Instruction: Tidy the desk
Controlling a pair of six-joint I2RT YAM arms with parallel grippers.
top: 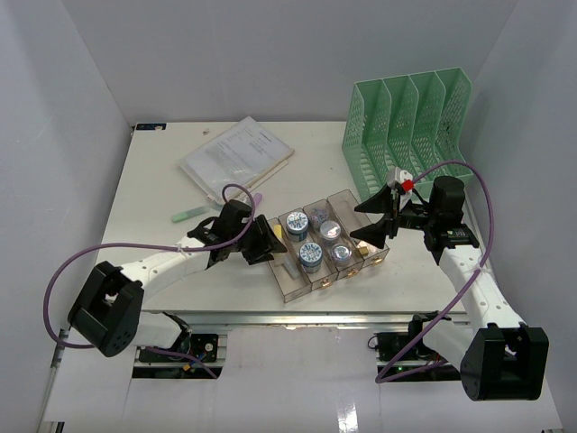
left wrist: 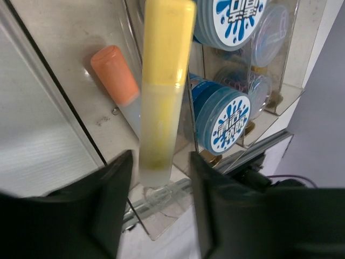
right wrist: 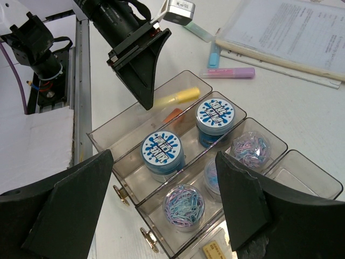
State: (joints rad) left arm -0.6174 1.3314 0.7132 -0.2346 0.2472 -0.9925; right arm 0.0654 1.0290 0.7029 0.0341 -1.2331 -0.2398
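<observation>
The white desk [top: 162, 180] holds a clear four-compartment tray [top: 290, 290] at its middle front. My left gripper [top: 269, 242] hangs over the tray's left compartment with its jaws apart. A blurred yellow highlighter [left wrist: 164, 91] stands between the fingertips with a gap on one side; it also shows in the right wrist view [right wrist: 178, 97]. An orange highlighter [left wrist: 116, 75] lies in that compartment. My right gripper [top: 371, 221] is open and empty above the tray's right side [right wrist: 164, 178].
Two blue-lidded tubs [right wrist: 161, 154] [right wrist: 215, 118] and tubs of paper clips [right wrist: 183, 205] fill the middle compartments. A paper stack [top: 236, 155], a mint-green mesh file rack [top: 410, 126], a green highlighter [top: 189, 214] and a pink one [right wrist: 229, 73] lie behind.
</observation>
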